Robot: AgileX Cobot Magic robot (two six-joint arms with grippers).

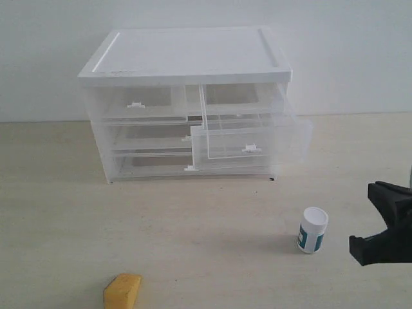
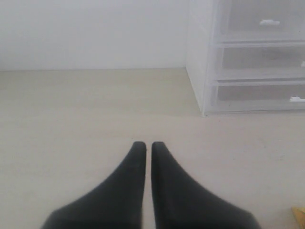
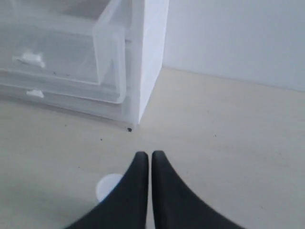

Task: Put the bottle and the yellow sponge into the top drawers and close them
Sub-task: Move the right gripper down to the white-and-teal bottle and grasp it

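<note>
The bottle (image 1: 313, 230), white with a teal label, stands upright on the table at the right. Its cap (image 3: 108, 186) shows just beside my right gripper (image 3: 151, 154), which is shut and holds nothing. In the exterior view that right gripper (image 1: 386, 225) sits at the right edge, apart from the bottle. The yellow sponge (image 1: 122, 291) lies at the front left; one corner of the sponge (image 2: 300, 214) shows in the left wrist view. My left gripper (image 2: 148, 144) is shut and empty over bare table. The right top drawer (image 1: 251, 138) is pulled out; the left top drawer (image 1: 138, 103) is closed.
The white cabinet (image 1: 187, 61) stands at the back against a white wall, with two full-width drawers (image 1: 148, 161) below the top ones. The pulled-out drawer (image 3: 71, 52) overhangs the table in front of the cabinet. The cabinet's side (image 2: 198, 62) is ahead of the left gripper.
</note>
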